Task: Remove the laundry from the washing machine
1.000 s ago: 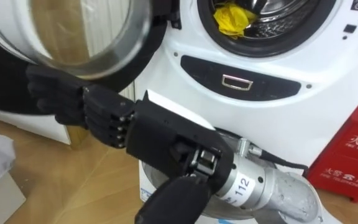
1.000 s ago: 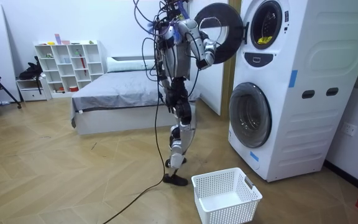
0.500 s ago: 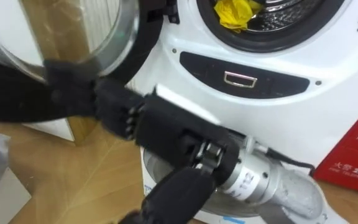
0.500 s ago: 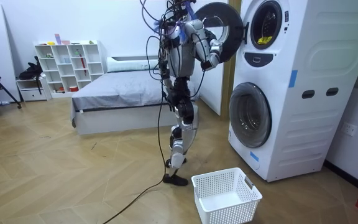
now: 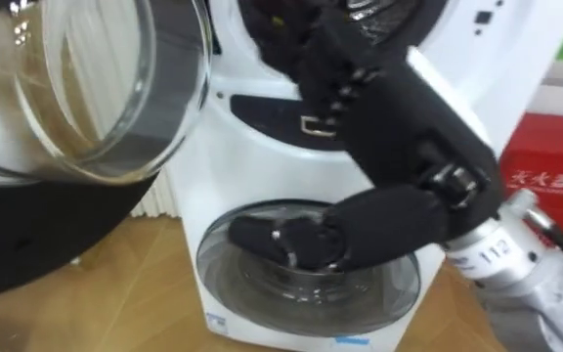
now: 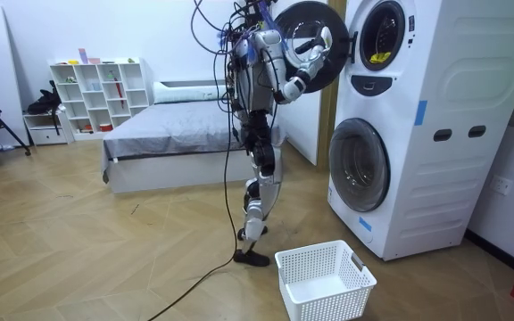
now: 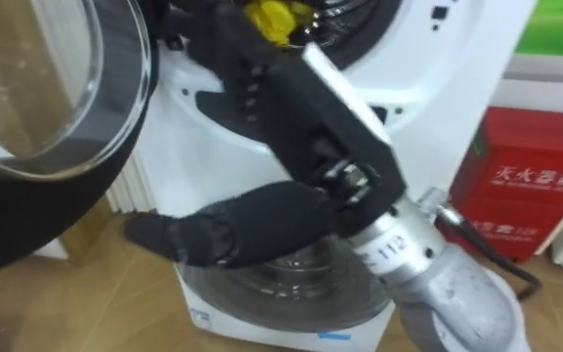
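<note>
Black, fingers straight and empty, our right hand (image 5: 389,108) has swung from the door (image 5: 96,88) at nine o'clock toward the yellow cloth (image 7: 267,14) at twelve: reach begun.

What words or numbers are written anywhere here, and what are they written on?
"112": on the silver wrist cuff just behind the robot's black right hand.
White writing on the red box: "灭火器箱" (fire extinguisher box).
Small blue sticker at the bottom of the white washing machine: too small to read.
</note>
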Robot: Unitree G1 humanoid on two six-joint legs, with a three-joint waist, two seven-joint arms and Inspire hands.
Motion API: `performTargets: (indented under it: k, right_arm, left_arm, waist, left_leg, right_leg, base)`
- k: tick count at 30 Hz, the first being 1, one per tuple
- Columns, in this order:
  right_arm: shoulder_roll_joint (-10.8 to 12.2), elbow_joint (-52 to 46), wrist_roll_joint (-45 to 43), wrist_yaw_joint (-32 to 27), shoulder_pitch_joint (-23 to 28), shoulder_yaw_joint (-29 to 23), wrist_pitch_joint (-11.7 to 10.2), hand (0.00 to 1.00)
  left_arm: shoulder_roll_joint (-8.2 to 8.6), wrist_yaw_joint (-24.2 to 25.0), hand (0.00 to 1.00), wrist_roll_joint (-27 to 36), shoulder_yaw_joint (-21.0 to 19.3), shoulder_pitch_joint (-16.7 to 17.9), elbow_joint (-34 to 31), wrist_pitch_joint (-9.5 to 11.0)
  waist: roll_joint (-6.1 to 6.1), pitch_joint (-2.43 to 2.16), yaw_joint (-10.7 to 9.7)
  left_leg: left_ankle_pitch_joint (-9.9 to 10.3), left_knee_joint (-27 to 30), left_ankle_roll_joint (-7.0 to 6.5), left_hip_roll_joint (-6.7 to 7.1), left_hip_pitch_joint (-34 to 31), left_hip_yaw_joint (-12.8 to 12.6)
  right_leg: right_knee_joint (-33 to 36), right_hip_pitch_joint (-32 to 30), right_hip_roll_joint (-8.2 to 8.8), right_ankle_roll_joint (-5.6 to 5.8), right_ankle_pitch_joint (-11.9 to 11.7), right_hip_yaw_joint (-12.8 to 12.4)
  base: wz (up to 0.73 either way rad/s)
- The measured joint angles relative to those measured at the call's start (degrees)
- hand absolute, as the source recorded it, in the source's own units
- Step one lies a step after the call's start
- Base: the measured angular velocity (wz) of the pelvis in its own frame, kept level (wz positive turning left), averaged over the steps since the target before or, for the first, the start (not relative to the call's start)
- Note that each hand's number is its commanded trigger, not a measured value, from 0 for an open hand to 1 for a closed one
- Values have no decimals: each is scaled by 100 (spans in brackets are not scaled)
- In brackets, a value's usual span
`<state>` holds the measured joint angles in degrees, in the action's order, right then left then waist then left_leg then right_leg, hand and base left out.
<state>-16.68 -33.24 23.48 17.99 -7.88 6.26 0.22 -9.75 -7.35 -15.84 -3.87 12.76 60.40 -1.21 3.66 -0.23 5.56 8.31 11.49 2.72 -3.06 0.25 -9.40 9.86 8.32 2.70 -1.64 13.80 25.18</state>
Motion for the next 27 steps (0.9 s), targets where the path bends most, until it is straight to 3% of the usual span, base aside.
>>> performTargets:
  k: [2,10,16,22,27]
  right_arm:
    - [-1,0,-1,-94,0,-106,-4,0]
    - [-2,0,-1,-185,10,-138,-4,0]
    - [-2,-4,-44,-332,284,-380,-5,0]
    - [47,195,-872,-437,356,-392,-5,0]
    - [75,534,-1050,-527,337,-340,0,0]
  left_arm:
    - [0,-1,0,0,5,-17,-1,0]
    - [0,-1,0,0,11,53,16,-2]
    - [2,-1,0,-8,13,85,19,-6]
    - [4,0,0,-132,-20,26,-5,-72]
    - [4,0,0,-172,-35,-83,-28,-141]
  waist:
    - [1,-1,-113]
    - [30,-17,-229]
    - [33,-18,-229]
    - [-11,9,-229]
    - [-25,25,-174]
  left_leg:
    - [8,26,-13,-1,-7,-1]
    - [26,24,-43,46,56,-5]
    - [62,16,-81,79,97,-35]
    - [86,25,-103,75,91,-153]
    - [117,99,-109,59,98,-174]
  right_leg:
    - [21,-4,-4,51,20,-55]
    - [75,-20,31,104,42,-187]
    - [77,-29,60,106,40,-323]
    - [79,-20,67,128,26,-407]
    - [84,-36,58,125,24,-468]
  base:
    - [0]
    - [0]
    - [-3]
    - [-7]
    - [-4]
